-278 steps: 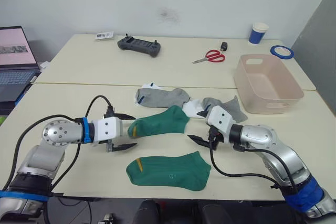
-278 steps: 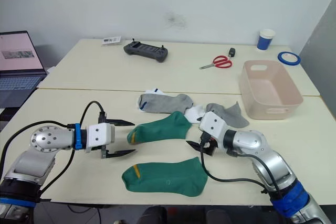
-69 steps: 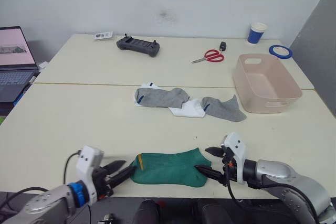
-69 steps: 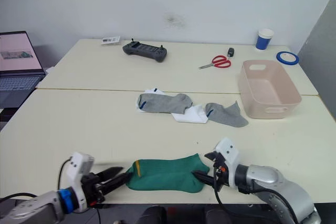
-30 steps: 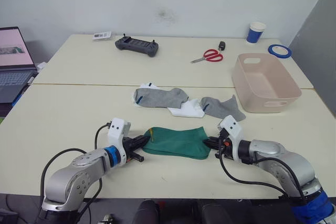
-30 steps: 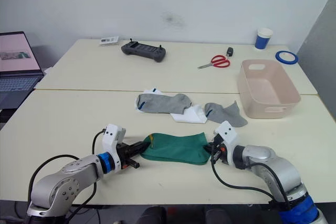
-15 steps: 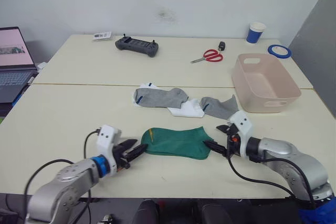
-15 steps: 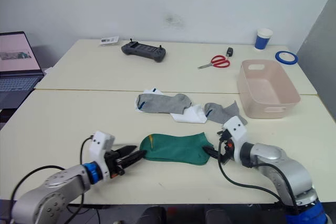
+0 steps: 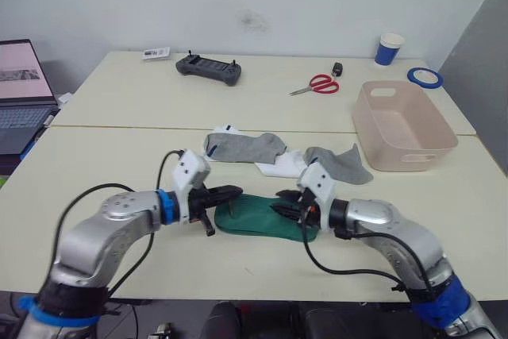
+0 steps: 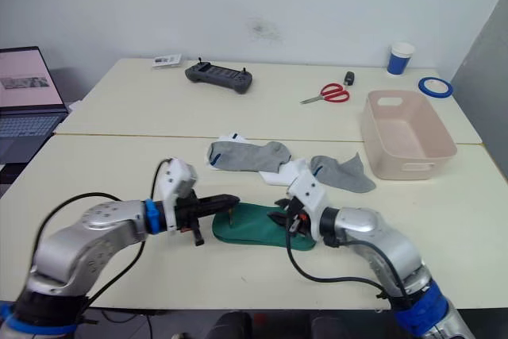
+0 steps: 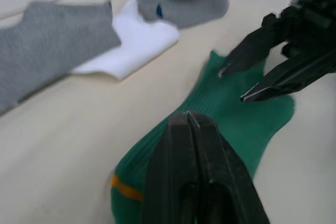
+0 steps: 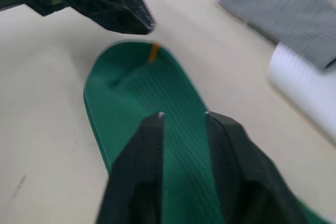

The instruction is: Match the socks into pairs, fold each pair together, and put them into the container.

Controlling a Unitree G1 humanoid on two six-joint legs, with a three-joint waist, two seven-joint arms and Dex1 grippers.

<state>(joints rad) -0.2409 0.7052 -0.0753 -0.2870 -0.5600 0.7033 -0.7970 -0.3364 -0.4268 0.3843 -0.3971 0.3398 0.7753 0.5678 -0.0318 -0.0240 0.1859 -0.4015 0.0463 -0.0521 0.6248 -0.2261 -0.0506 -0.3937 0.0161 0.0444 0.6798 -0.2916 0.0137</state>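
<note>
A dark green pair point(image 9: 258, 217) lies flat near the front of a pale bench point(image 9: 95, 164), one sock stacked on the other so they can be folded as one. The left gripper point(image 9: 230, 193) has its two black fingers pressed together, empty, its tip over the toe end by a small orange mark point(image 11: 126, 188). The right gripper point(image 9: 284, 210) hovers over the cuff end, its fingers a little apart and holding nothing. The two grippers face each other across the socks, probably to take both ends for the fold.

Just behind lie the unsorted socks: a grey sock point(image 9: 242, 146) over a white sock point(image 9: 282, 167), with a second grey sock point(image 9: 341, 164) touching the white one's far side. The container point(image 9: 403, 125), a pink tub, stands empty at the right side of the bench, well apart from the green pair. Scissors point(image 9: 316, 85), a blue cup point(image 9: 388, 49), a tape roll point(image 9: 426, 77) and a black controller point(image 9: 209, 69) sit at the back. A laptop point(image 9: 24, 93) is at far left.
</note>
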